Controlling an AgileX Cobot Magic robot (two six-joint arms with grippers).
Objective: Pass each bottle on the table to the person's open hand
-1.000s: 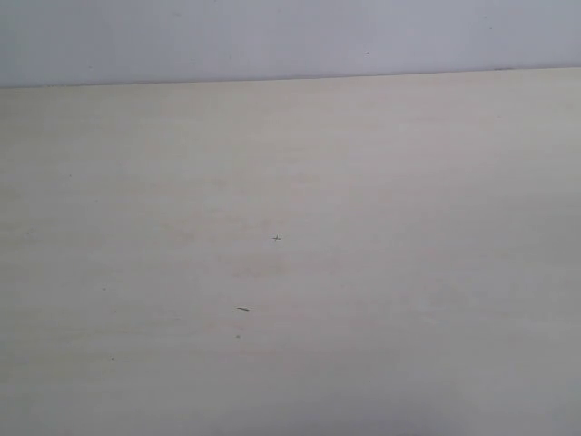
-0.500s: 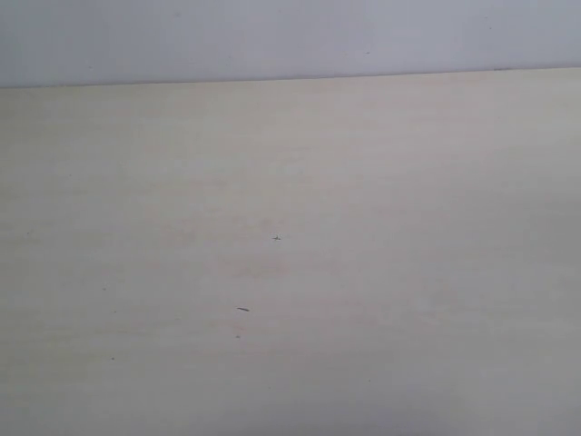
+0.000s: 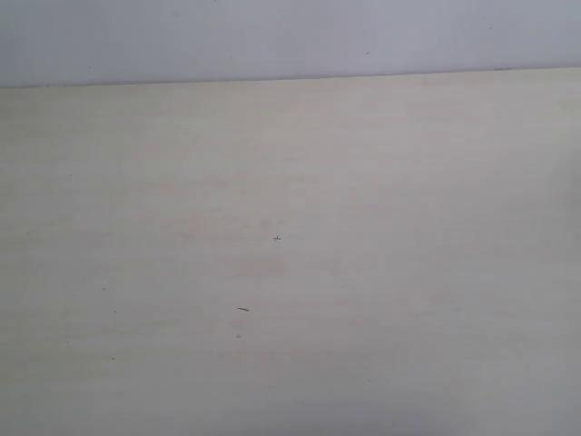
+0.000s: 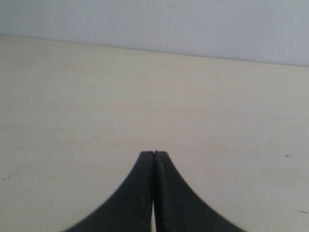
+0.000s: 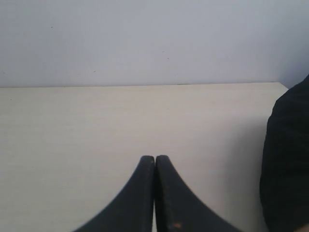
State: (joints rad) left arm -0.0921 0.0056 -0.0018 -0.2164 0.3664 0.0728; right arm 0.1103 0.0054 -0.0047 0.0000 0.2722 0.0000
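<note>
Left gripper [image 4: 154,153] and right gripper [image 5: 155,157] hang clenched, empty, above the table [image 3: 381,182] — no bottle shows, so which arm is nearer cannot be told.

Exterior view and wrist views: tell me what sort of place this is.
Probably an indoor robot test bench: a pale wood-grain table set against a plain white wall, with the black left gripper and right gripper both shut just above it.

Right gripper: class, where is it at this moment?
Only the right wrist view shows the right gripper: shut, over the table, aimed at its far edge below the wall, with a dark shape to one side.
</note>
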